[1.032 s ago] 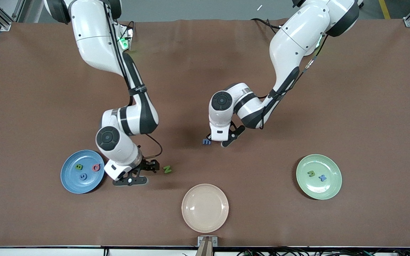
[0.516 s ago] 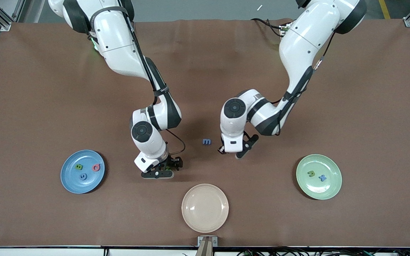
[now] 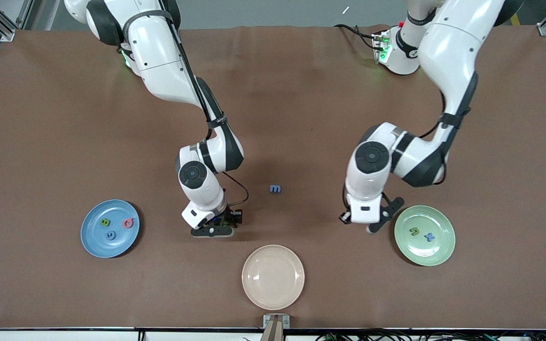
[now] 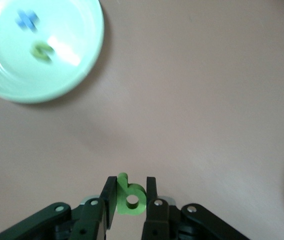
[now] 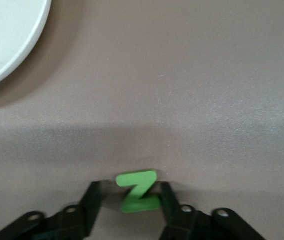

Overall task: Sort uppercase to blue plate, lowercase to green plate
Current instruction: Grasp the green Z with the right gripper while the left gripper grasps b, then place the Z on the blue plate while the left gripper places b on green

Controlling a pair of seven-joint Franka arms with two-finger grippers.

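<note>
Having slid from the blue m (image 3: 276, 188) toward the green plate (image 3: 446, 220), the left gripper (image 4: 131, 200) clamps the green q (image 4: 129, 196) for delivery, while the right gripper (image 5: 127, 197) has just pinched the green Z (image 5: 138, 190).

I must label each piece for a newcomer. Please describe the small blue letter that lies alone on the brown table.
Start at the cream plate by the table's front edge. Farther from the camera, the blue m lies on bare cloth between the two arms. Every other letter lies on a plate or sits in a claw.

Bare cloth between beige plate (image 3: 273, 277) and blue m (image 3: 276, 188); no obstacle there
</note>
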